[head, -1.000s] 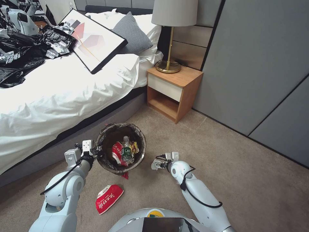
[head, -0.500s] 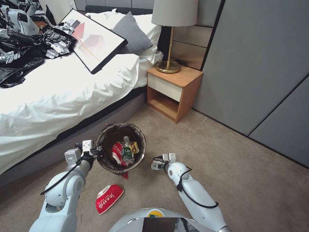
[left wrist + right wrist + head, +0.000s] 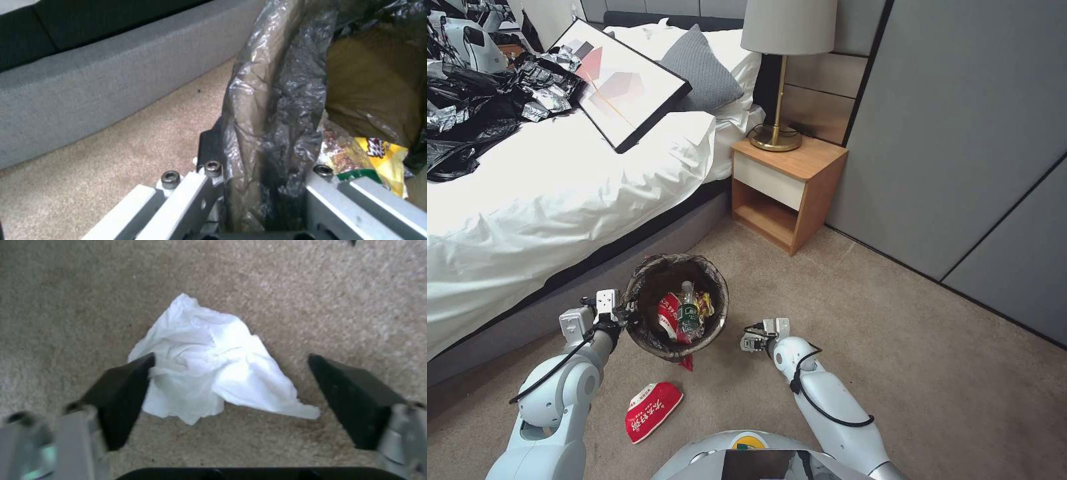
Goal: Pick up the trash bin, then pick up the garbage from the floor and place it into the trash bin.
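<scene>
**A:** Count for me, starting nearest you.

**B:** Closest to my base, one red-and-white snack bag [image 3: 652,411] lies on the carpet [image 3: 894,347]. Just past it, one tiny red wrapper [image 3: 686,363] peeks out under the trash bin [image 3: 647,293]. One bin, and my left pincer [image 3: 626,312] has its jaws clamped on the bin's lined rim, on the side toward the bed [image 3: 560,200]. Inside I count one more red-and-white bag [image 3: 668,315], one clear bottle with a green label [image 3: 688,313] and one yellow wrapper [image 3: 706,305].

**A:** And your right pincer?

**B:** My right pincer [image 3: 752,343] hangs low over the carpet, on the bin's right and apart from it. Its two dark fingers [image 3: 126,396] are spread wide, one white tissue [image 3: 213,373] lying on the floor between them; one fingertip overlaps the tissue's edge, though I cannot tell if it touches.

**A:** Does the head view show that tissue?

**B:** Only a bit of it; the rest comes from the right wrist view. Likewise the left wrist view shows the crinkled dark bag liner [image 3: 276,110] pinched between my jaws, with the yellow wrapper close behind.

**A:** Farther off?

**B:** One wooden nightstand [image 3: 787,193] carrying one lamp [image 3: 784,67], and on the bed one framed picture [image 3: 620,80] and one grey pillow [image 3: 700,70].
</scene>
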